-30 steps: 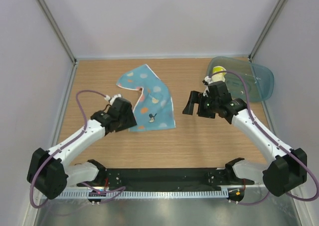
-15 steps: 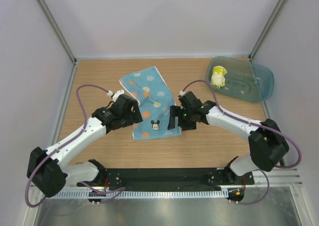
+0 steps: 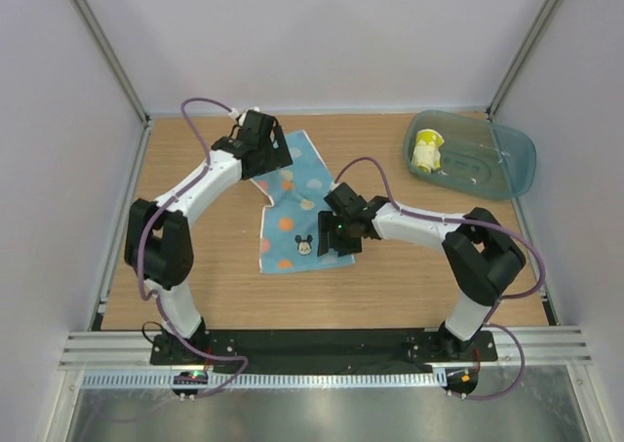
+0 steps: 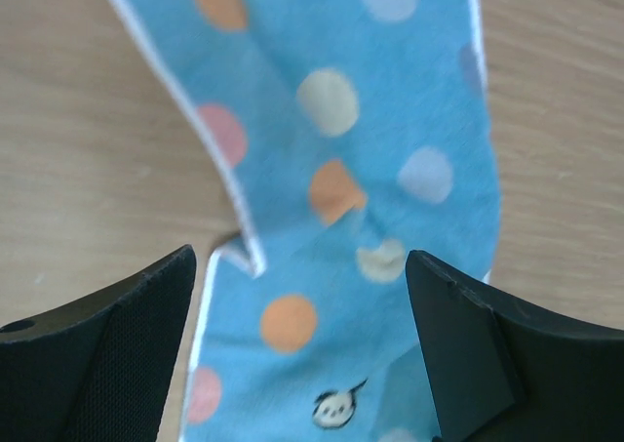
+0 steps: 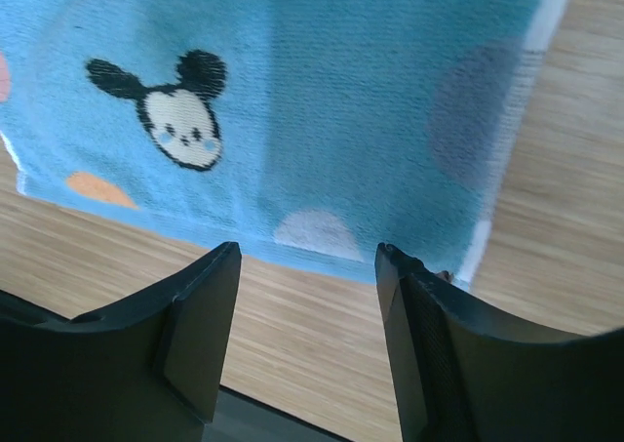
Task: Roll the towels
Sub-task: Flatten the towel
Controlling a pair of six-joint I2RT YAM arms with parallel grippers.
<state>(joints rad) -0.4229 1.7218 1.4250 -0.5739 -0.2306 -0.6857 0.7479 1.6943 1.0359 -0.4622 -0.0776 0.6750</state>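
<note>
The blue towel (image 3: 292, 208) lies flat on the table (image 3: 224, 286) at mid-frame, its long axis running from upper left down to the lower edge. The right jaws hang over its lower right corner, open, nothing pinched. The left jaws, wide open and empty, hover above the upper end. The cloth is creased mid-length. The yellow towel (image 3: 425, 152) sits rolled in the tray (image 3: 507, 159), upper right.

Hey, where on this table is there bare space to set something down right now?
Bare wood: the back, between the blue towel and the teal tray; the near strip in front of the towel. Crowded: the middle, where the left claw and right claw hover over the towel.
</note>
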